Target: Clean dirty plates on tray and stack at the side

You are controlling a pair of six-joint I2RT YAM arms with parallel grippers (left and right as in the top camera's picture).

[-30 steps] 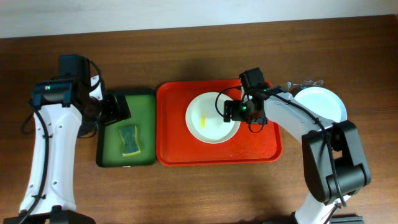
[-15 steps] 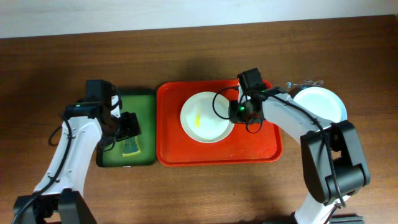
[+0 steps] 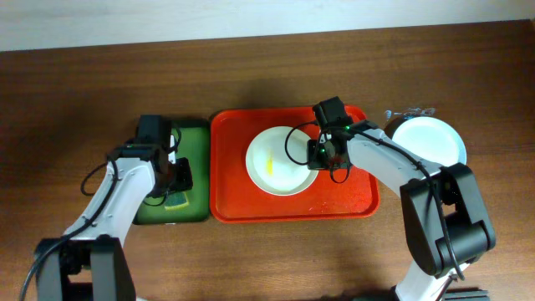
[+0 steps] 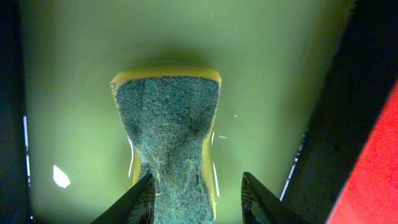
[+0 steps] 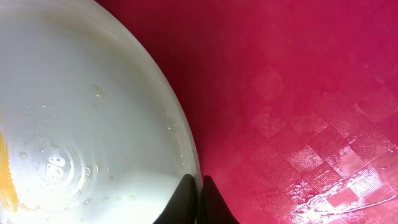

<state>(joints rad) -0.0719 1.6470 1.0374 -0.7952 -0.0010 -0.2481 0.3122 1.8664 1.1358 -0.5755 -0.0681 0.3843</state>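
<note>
On the red tray our right tool pinches the rim of the smeared plate, while over the green tray our left tool is closing astride the sponge, which we should clamp squarely across its waist.

Bare tray right of plate

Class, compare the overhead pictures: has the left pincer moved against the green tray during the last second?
Yes. The left pincer has moved from the green tray's far end toward its near end, and is now over the sponge.
</note>
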